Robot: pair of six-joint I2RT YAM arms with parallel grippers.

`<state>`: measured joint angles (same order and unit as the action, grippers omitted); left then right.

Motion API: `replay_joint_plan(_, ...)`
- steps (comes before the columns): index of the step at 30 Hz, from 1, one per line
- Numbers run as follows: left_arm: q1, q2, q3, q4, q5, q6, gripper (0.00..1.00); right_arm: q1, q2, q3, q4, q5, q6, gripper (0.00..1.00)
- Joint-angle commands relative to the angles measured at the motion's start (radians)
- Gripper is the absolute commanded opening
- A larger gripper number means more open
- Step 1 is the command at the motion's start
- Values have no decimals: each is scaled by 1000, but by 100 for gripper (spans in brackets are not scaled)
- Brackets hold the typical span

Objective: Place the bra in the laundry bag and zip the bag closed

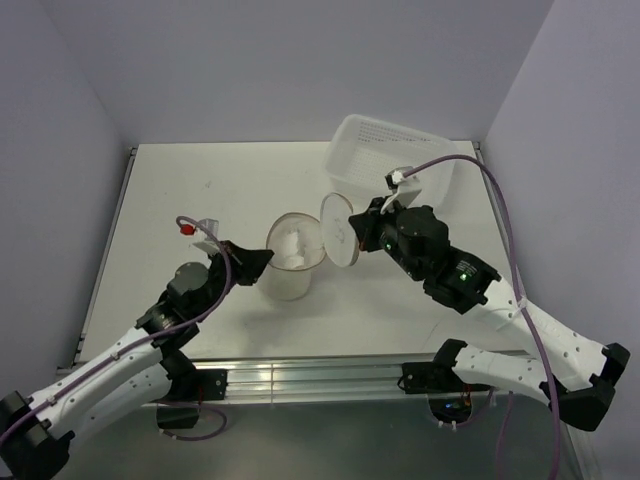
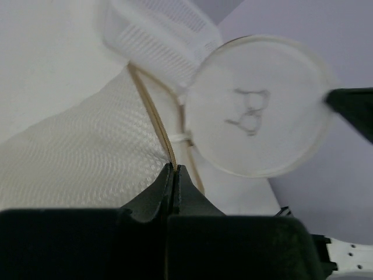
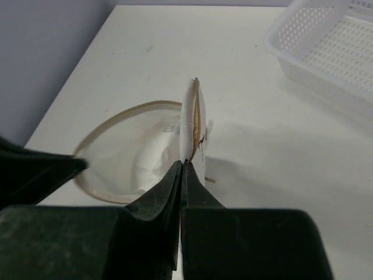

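Left pincer grips laundry bag; basket behind.

Light was soft & even, from overhead; the desk came out bright, almost washed out, and the walls had a lilac cast. Top view was sharp. A faint grey shadow lay on the desk just below the left pincer, beside the laundry bag. Left wrist view: pincer body was near-black w/ no detail. The lid beyond its tips was soft, its icon smeared. The basket farther past was blown out & blurred. Right wrist view: the right pincer, close to the lens, was out of focus. A pale shadow fell right of its tips.
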<state>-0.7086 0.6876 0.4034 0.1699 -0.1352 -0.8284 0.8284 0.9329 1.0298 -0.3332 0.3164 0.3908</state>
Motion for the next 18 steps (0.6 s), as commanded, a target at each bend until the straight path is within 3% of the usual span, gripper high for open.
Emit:
replay_joint_plan(1, -116, -118, -25, 115, -220, 95, 0, -7, 17, -23, 75, 112, -30, 0)
replay_joint_plan(4, -114, -125, -88, 131, -245, 46, 0, -65, 26, 71, 83, 3, -47, 0)
replay_joint_plan(10, -144, -60, 71, 51, -140, 77, 0, -17, 63, 208, -55, 115, -145, 0)
replay_joint_plan(13, -184, 24, 5, 173, -106, 9, 0, -17, 81, 233, -125, 174, -173, 0)
replay_joint_plan(18, -279, 182, -41, 347, -187, -44, 0, -15, 144, 282, -193, 256, -248, 0)
